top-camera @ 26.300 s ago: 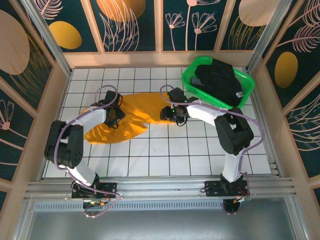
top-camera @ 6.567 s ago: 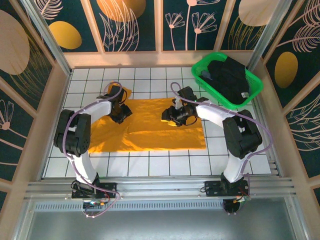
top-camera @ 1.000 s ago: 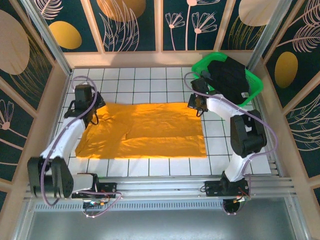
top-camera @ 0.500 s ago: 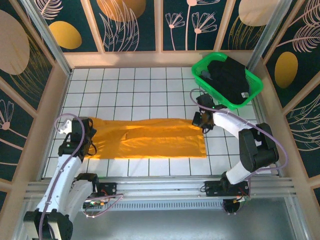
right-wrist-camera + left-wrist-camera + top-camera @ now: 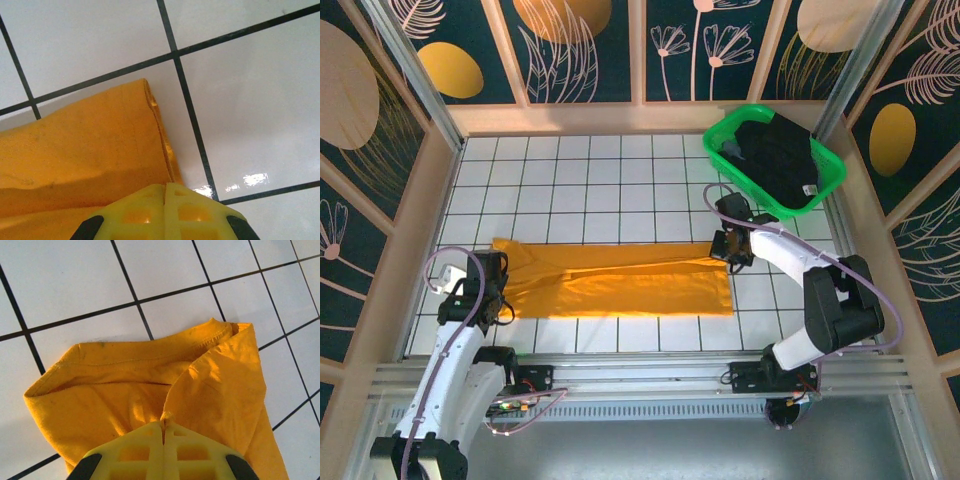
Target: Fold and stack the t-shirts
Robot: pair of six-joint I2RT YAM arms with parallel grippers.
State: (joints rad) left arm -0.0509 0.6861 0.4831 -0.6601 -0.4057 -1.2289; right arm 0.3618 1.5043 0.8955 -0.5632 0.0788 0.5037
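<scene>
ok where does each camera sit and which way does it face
top external: above and behind the arm bases, facing down on the white tiled table; both arms show.
left wrist: on the left arm, facing down past the shut left gripper at a bunched end of the orange-yellow cloth t-shirt.
right wrist: on the right arm, facing down past the shut right gripper at its folded edge.
shared: all see that t-shirt on the tiles.

The table is covered with white tiles divided by dark grid lines. An orange-yellow t-shirt is spread on it as a long, narrow band, stretched from left to right across the near half. A green basket is set on the far right corner.
</scene>
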